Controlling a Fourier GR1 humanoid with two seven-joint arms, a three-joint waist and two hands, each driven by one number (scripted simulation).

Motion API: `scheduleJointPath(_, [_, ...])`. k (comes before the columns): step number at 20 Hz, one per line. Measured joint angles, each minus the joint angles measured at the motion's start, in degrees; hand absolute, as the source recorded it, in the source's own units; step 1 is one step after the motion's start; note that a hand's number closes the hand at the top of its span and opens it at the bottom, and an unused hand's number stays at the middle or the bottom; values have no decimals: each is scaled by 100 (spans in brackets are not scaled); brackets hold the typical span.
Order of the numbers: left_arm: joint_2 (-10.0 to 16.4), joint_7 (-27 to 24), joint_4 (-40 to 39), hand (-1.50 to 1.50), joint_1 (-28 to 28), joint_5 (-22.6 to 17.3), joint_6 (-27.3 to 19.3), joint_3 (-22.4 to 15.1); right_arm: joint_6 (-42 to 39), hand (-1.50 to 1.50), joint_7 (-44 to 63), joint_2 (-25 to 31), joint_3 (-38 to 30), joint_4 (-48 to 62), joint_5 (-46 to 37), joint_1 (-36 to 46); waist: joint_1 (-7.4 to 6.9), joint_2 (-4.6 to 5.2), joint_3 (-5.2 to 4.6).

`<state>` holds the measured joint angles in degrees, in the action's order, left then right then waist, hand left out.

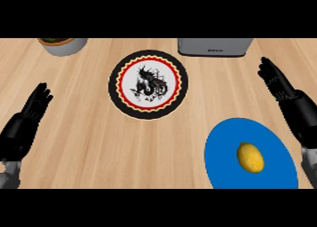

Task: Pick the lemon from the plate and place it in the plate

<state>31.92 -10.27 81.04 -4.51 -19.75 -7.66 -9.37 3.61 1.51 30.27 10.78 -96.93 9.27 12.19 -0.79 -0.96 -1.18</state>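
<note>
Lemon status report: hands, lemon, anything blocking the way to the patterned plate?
Left hand open, resting at left. Right hand open, at right edge. Lemon lying on blue plate, untouched. Nothing between it and patterned plate.

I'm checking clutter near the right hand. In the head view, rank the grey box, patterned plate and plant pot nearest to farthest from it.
From the right hand:
1. The grey box, top edge, just to its left.
2. The patterned plate, middle of the counter.
3. The plant pot, top left corner.
</note>
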Motion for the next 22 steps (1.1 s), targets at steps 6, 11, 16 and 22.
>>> scheduleJointPath(6, [-6,333,457,0,-558,134,-128,32,55,150,89,-978,971,87,-336,534,-54,85,95])
scheduleJointPath(11, [-19,496,528,0,-788,135,-118,-1,682,-150,765,-479,1668,619,-2258,495,51,65,65])
scheduleJointPath(16, [-43,773,744,0,-889,134,-188,1,2207,-150,201,-1544,1913,854,-2702,-427,105,80,117])
scheduleJointPath(22, [-94,1189,884,0,-1103,213,-177,116,2859,-150,-577,-1917,1824,516,-2769,-946,113,87,121])
